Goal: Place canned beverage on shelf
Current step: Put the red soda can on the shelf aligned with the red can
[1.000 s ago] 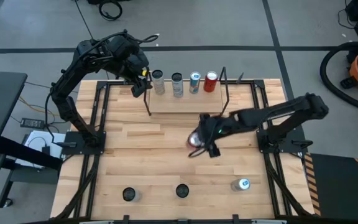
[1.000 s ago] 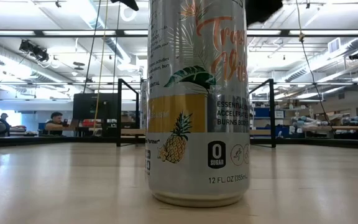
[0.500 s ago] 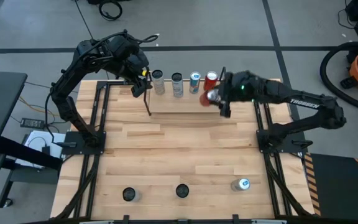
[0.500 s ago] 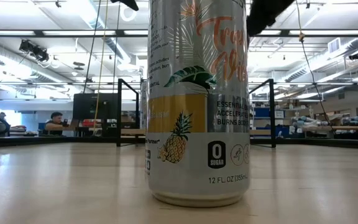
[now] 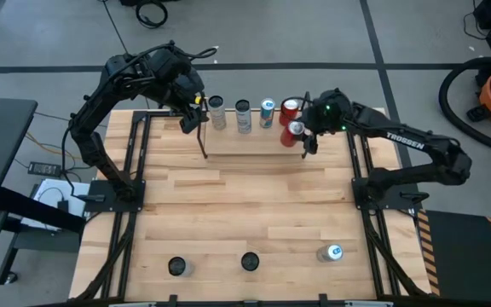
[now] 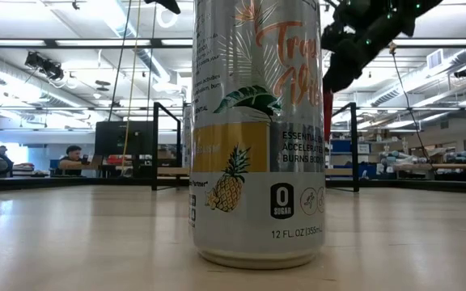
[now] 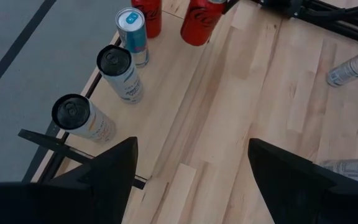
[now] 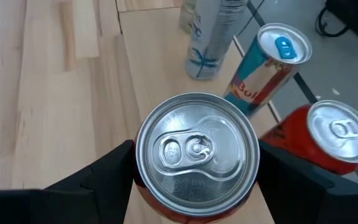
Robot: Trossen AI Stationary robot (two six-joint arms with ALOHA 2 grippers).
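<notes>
The right pincer (image 5: 301,134) is clamped on a red can (image 8: 194,158), its two dark fingers (image 8: 104,180) pressed against the can's sides just under the silver lid. From above, the held can (image 5: 295,130) sits at the right end of the shelf (image 5: 254,142), upright, just beside another red can (image 5: 289,108) that already stands on the board. I cannot tell whether the held can's base touches the board or hangs just above it. The right arm reaches in from the right side of the desk (image 5: 245,213) toward the shelf at the far edge.

On the shelf, to the left of the standing red can, three more cans stand in a row: a blue-and-silver can (image 5: 268,112), then a dark-topped can (image 5: 243,116), then a grey can (image 5: 217,112). In the right wrist view the blue-and-silver can (image 8: 272,65) and the standing red can (image 8: 328,140) both show close to the held one.

The left pincer (image 5: 192,115) waits at the shelf's left end, its fingers (image 7: 114,168) spread wide and gripping nothing.

Along the near edge of the desk three more cans stand well apart from the shelf: a dark-topped one (image 5: 177,267), another (image 5: 250,261), and a blue-topped one (image 5: 332,252). In the low view a tall pineapple-printed can (image 6: 257,129) fills the middle.
</notes>
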